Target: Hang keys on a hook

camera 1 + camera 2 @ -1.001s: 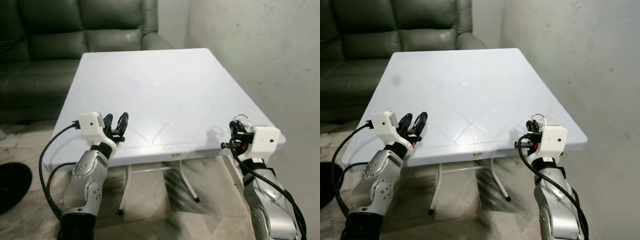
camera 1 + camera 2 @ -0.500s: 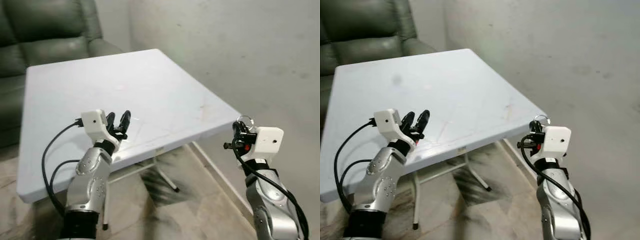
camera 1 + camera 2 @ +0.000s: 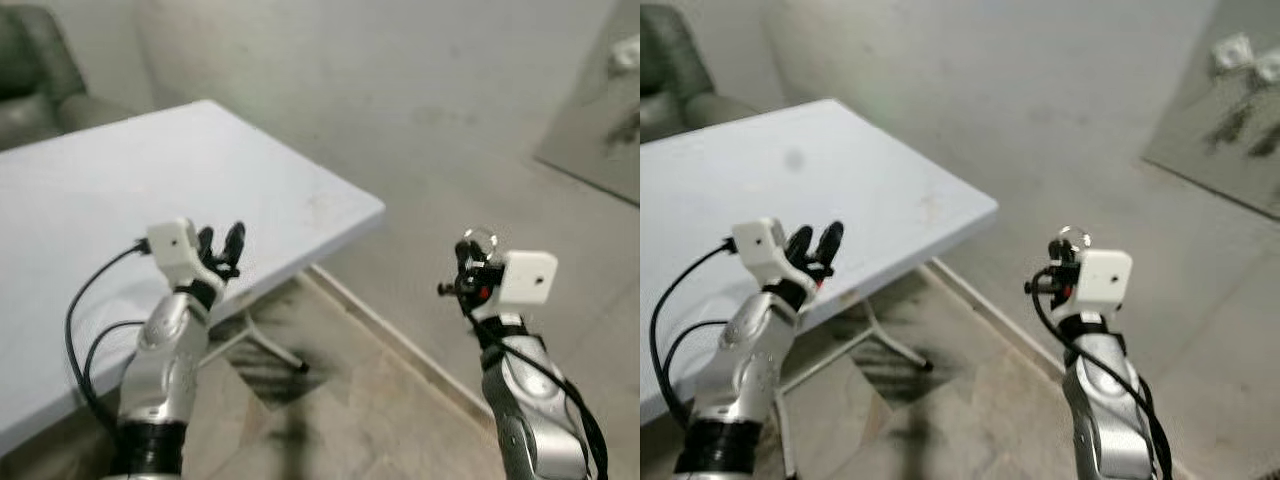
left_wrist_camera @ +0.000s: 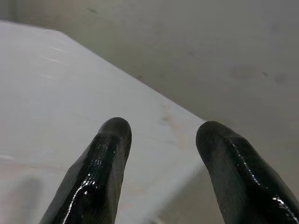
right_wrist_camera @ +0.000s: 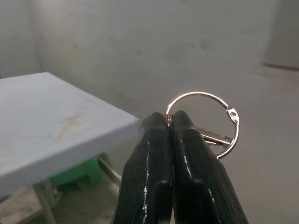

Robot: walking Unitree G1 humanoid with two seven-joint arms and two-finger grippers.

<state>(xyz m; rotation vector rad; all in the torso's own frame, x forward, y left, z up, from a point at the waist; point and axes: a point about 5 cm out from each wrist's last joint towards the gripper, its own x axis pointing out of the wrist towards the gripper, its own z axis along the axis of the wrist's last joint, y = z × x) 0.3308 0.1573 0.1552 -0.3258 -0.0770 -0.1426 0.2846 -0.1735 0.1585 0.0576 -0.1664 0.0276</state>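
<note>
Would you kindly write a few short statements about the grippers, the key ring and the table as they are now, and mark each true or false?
1. The right gripper is shut on the key ring. True.
2. The left gripper holds a key. False: its fingers are spread apart with nothing between them.
3. The key ring lies on the white table. False: it is held up in the air, off to the side of the table, before the grey wall.
4. The left gripper is over the white table, near its front edge. True.
5. A key hangs on the ring behind the right gripper's fingers. True.
</note>
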